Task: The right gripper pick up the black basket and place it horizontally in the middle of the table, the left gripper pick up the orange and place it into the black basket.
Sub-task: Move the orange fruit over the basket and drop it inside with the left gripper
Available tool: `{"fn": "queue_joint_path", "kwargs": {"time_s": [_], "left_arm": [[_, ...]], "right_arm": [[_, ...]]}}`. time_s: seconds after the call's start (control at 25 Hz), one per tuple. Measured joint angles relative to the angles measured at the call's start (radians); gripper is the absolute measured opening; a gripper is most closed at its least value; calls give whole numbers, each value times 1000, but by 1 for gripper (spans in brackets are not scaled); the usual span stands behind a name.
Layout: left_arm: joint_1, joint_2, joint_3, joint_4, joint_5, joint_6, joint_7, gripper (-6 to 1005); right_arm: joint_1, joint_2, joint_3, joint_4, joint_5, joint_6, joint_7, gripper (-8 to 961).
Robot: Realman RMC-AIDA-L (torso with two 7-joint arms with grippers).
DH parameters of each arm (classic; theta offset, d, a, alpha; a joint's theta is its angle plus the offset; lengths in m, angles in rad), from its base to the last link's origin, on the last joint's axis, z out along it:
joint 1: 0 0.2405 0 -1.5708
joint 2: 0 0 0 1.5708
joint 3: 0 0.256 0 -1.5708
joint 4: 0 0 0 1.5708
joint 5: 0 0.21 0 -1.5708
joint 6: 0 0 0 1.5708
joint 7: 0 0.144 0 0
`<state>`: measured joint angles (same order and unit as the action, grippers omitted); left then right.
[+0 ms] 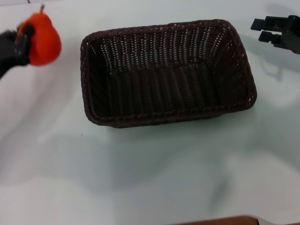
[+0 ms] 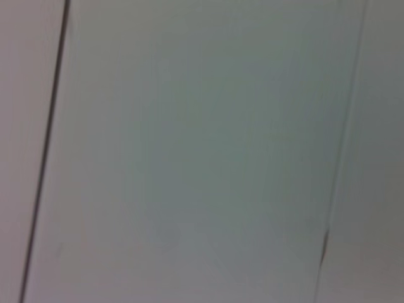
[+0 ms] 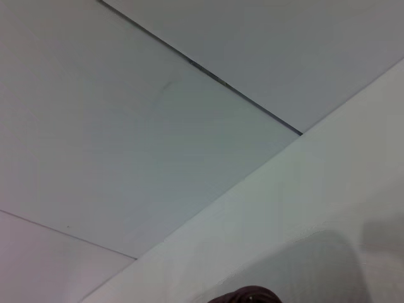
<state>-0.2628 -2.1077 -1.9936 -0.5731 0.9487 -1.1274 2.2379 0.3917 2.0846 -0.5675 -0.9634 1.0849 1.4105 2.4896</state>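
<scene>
Meanwhile, left hand (image 1: 23, 40) grips the orange (image 1: 43, 40) beside the black basket (image 1: 164, 75).

One black woven basket (image 1: 168, 72) sits at the centre of one white desk (image 1: 150, 168), its long side running from 9 o'clock to 3 o'clock. One orange fruit (image 1: 43, 40) is at about 10 o'clock from the basket, clamped by the left pincer (image 1: 21, 42). Two pincers are counted in all: the second, the right pincer (image 1: 260, 29), is at about 2 o'clock from the basket, its two fingers apart around nothing. The basket contains zero items.
</scene>
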Motion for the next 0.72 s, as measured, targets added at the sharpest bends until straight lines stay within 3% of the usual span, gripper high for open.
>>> {"fn": "queue_joint_path", "kwargs": {"time_s": [0.28,0.52,0.72], "left_arm": [[19,-46,-30,-96,-1,-230,-55,62],[-32,-55,153,-50,-28,-240,-47,99],[-37,-62,208,-31,-68,-228,-21,158]], "right_arm": [[11,0,0,0,1,-6,-7,567],[15,0,2,0,9,-9,-29,569],[4,0,10,22,79,-3,-110,570]]}}
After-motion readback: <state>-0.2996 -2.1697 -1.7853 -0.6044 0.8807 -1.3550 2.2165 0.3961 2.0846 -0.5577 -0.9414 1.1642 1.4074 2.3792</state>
